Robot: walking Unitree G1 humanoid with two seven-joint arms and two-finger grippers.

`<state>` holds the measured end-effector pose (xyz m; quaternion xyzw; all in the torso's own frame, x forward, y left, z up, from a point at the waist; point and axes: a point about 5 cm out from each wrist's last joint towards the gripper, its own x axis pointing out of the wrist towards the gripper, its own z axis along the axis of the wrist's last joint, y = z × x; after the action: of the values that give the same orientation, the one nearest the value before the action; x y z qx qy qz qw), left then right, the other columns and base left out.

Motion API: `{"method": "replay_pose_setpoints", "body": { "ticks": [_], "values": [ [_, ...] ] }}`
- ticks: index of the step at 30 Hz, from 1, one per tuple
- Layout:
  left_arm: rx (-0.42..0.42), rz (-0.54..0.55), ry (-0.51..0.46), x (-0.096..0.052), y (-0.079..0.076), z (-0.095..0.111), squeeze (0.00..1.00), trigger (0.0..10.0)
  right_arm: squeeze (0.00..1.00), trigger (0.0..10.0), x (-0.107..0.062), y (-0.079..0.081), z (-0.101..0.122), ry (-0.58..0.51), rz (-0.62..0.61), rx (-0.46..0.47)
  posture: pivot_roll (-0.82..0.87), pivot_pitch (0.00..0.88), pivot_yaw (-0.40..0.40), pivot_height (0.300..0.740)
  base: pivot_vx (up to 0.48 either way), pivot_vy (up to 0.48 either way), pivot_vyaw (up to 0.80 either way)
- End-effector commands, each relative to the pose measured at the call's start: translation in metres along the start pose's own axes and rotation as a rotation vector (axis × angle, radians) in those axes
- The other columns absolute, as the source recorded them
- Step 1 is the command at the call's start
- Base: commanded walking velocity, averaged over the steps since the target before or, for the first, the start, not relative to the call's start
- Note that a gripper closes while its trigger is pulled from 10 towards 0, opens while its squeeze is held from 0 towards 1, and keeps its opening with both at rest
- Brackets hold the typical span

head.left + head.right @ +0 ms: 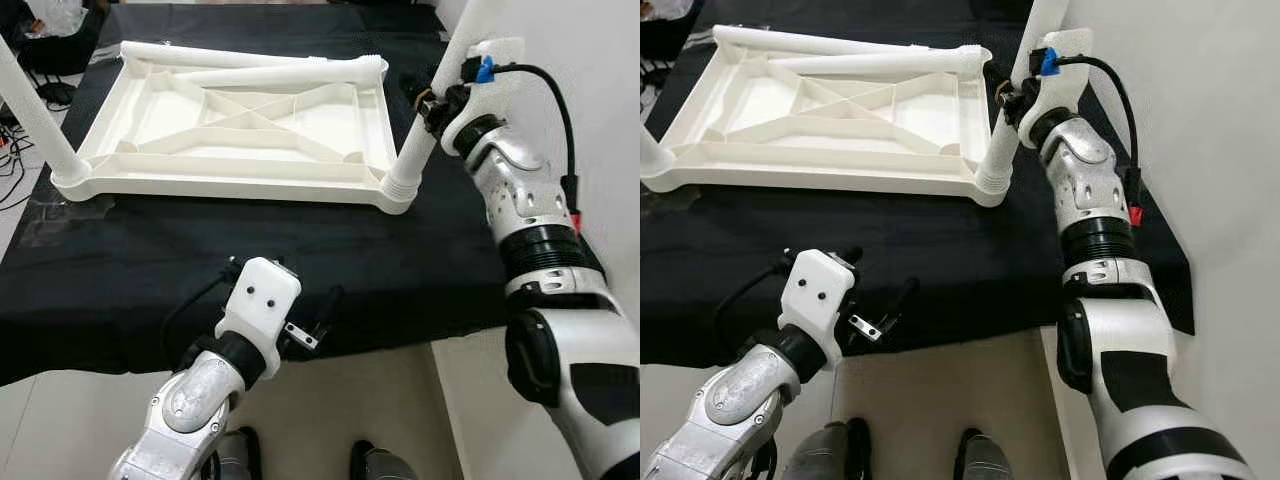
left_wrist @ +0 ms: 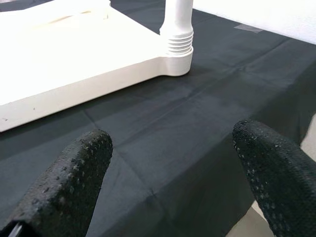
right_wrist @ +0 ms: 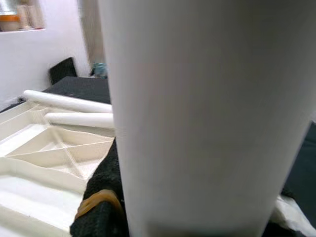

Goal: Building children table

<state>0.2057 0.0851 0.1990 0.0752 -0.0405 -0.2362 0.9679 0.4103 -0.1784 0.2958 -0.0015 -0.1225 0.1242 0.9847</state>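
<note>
While two legs (image 1: 265,65) lie loose on the upturned top (image 1: 240,125), two stand fitted — right gripper (image 1: 432,100) fingers clamp one leg (image 1: 425,125); left gripper (image 2: 173,173) fingers wide, empty.

The upturned cream plastic tabletop (image 1: 235,120) looks smooth and slightly glossy. The black cloth (image 1: 400,260) beneath is matt, creased. The left gripper's black fingers (image 2: 69,182) look rubbery, pebbled.

A plain home room: white walls (image 1: 600,60), pale tiled floor (image 1: 400,400), cables (image 1: 15,150) at the left edge, black cloth (image 1: 400,260) across mid-frame.
</note>
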Motion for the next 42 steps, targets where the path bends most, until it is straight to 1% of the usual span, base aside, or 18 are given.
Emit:
{"method": "replay_pose_setpoints", "body": {
  "ticks": [1,3,6,8,9,12,15,17,19,20,23,27,28,30,35,37,41,42],
  "values": [
    [0.001,-0.002,0.022,0.0,-0.001,-0.005,0.0,10.0,0.0,10.0,-0.015,-0.011,-0.054,0.23,-0.129,0.027,0.07,0.259,-0.045,0.74,0.0,0.0,0.0],
    [0.003,0.0,0.021,0.0,0.0,-0.005,0.0,10.0,0.0,10.0,-0.012,-0.002,-0.055,0.238,-0.216,0.008,0.07,0.259,-0.047,0.74,0.0,0.0,0.0],
    [0.002,0.001,0.021,0.0,0.0,-0.005,0.0,10.0,0.0,10.0,-0.011,0.002,-0.055,0.24,-0.252,-0.007,0.07,0.258,-0.046,0.74,0.0,0.0,0.0],
    [0.004,0.001,0.02,0.0,0.0,-0.005,0.0,10.0,0.0,10.0,-0.009,0.011,-0.056,0.251,-0.306,-0.016,0.07,0.258,-0.049,0.74,0.0,0.0,0.0],
    [0.004,0.001,0.02,0.0,0.0,-0.005,0.0,10.0,0.0,10.0,-0.009,0.011,-0.056,0.251,-0.306,-0.016,0.07,0.258,-0.049,0.74,0.0,0.0,0.0],
    [0.005,0.001,0.017,0.001,0.0,-0.004,0.0,10.0,0.0,10.0,-0.005,0.028,-0.056,0.247,-0.381,-0.022,0.07,0.258,-0.052,0.74,0.0,0.0,0.0],
    [0.004,0.002,0.016,0.001,0.0,-0.004,0.0,10.0,0.0,10.0,-0.005,0.032,-0.056,0.247,-0.411,-0.02,0.07,0.254,-0.051,0.74,0.0,0.0,0.0],
    [0.004,0.005,0.014,0.001,0.0,-0.004,0.0,10.0,0.0,10.0,-0.004,0.043,-0.056,0.243,-0.494,-0.013,0.07,0.251,-0.055,0.74,0.0,0.0,0.0],
    [0.004,0.006,0.013,0.001,0.0,-0.004,0.0,10.0,0.0,10.0,-0.003,0.048,-0.055,0.244,-0.535,-0.018,0.07,0.251,-0.055,0.74,0.0,0.0,0.0],
    [0.004,0.007,0.011,0.001,0.0,-0.003,0.0,10.0,0.0,10.0,-0.002,0.053,-0.054,0.234,-0.567,0.012,0.07,0.248,-0.059,0.74,0.0,0.0,0.0],
    [0.004,0.007,0.011,0.001,-0.001,-0.003,0.0,10.0,0.0,10.0,-0.002,0.057,-0.053,0.229,-0.587,0.033,0.07,0.248,-0.059,0.74,0.0,0.0,0.0],
    [0.004,0.013,0.009,0.001,-0.001,-0.003,0.0,10.0,0.0,10.0,-0.001,0.072,-0.046,0.195,-0.713,0.08,0.07,0.245,-0.068,0.74,0.0,0.0,0.0],
    [0.004,0.015,0.009,0.001,-0.001,-0.003,0.0,10.0,0.0,10.0,-0.001,0.075,-0.044,0.192,-0.766,0.068,0.08,0.243,-0.07,0.74,0.0,0.0,0.0],
    [0.003,0.018,0.007,0.001,-0.001,-0.003,0.0,10.0,0.0,10.0,-0.001,0.079,-0.042,0.18,-0.791,0.072,0.08,0.243,-0.073,0.74,0.0,0.0,0.0],
    [0.006,0.024,0.004,0.001,-0.001,-0.003,0.0,10.0,0.0,10.0,-0.002,0.09,-0.035,0.17,-0.917,-0.014,0.08,0.242,-0.08,0.74,0.0,0.0,0.0],
    [0.006,0.025,0.004,0.0,-0.001,-0.003,0.0,10.0,0.0,10.0,-0.002,0.092,-0.034,0.172,-0.926,-0.019,0.08,0.242,-0.08,0.74,0.0,0.0,0.0],
    [0.006,0.032,0.008,0.0,-0.001,-0.004,0.0,10.0,0.0,10.0,0.003,0.115,-0.026,0.138,-0.875,-0.055,0.08,0.244,-0.087,0.74,0.0,0.0,0.0],
    [0.006,0.032,0.008,0.0,-0.001,-0.004,0.0,10.0,0.0,10.0,0.003,0.115,-0.026,0.138,-0.875,-0.055,0.08,0.244,-0.087,0.74,0.0,0.0,0.0]
  ]
}}
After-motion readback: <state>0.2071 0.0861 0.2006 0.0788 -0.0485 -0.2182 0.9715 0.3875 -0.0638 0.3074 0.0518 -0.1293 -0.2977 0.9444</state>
